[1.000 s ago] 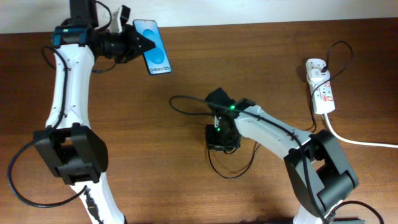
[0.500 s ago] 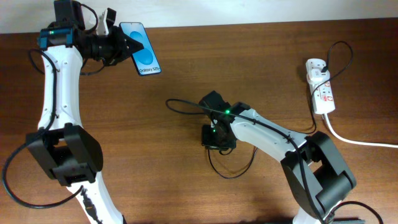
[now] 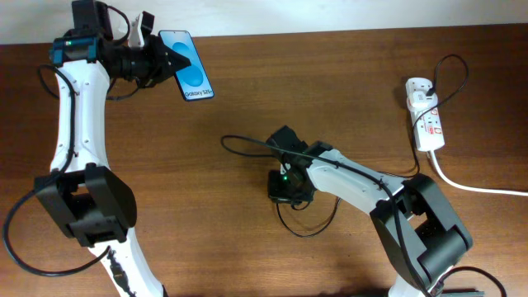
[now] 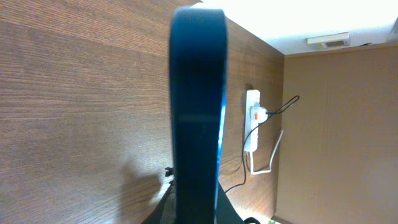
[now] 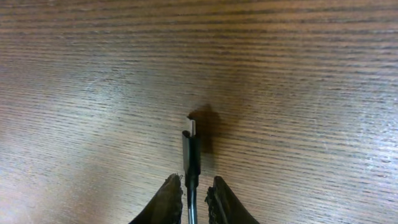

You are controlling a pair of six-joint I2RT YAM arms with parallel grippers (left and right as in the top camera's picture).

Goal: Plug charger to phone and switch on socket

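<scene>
Charger [image 5: 190, 155] is between the right gripper's closing fingers, its connector tip jutting straight ahead, low over the table [image 5: 311, 93]; the left gripper [image 3: 173, 59] is clasping the phone [image 3: 194, 70], well apart toward the far-left corner

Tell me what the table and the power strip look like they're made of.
Table: probably wood or wood-look laminate, going by the brown grain lines and soft sheen. Power strip: likely moulded plastic, smooth white with red markings.
</scene>
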